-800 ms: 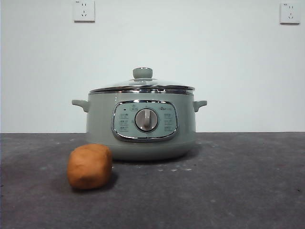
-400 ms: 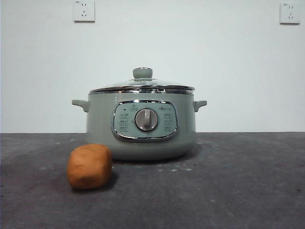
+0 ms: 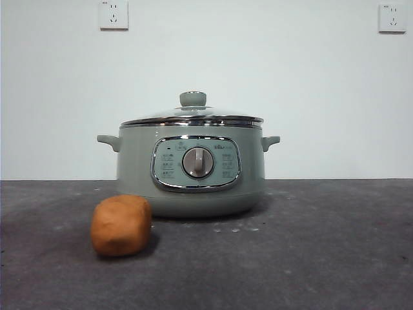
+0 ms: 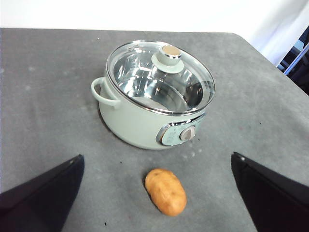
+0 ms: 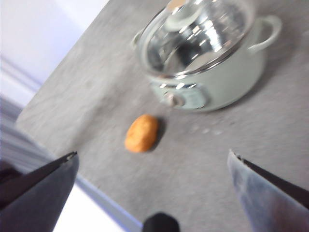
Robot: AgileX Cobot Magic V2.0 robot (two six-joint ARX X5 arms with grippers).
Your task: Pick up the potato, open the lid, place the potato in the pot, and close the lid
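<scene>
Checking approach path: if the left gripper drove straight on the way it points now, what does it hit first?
Probably the pot, passing above the potato: in the left wrist view the potato lies nearest, roughly centred between the left gripper's open jaws, apart from the pot beyond it, lid on. Depth is unclear; it may meet the table first.

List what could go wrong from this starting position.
1. The potato is rounded and smooth, lying loose on the table just in front of the pot; a slightly off-centre grasp could roll it or squeeze it out of the jaws.
2. The lid is glass with only a small knob to grip; a shallow hold might let it slip or tilt.
3. Both the left gripper and right gripper face the same spot, so they could crowd each other.
</scene>
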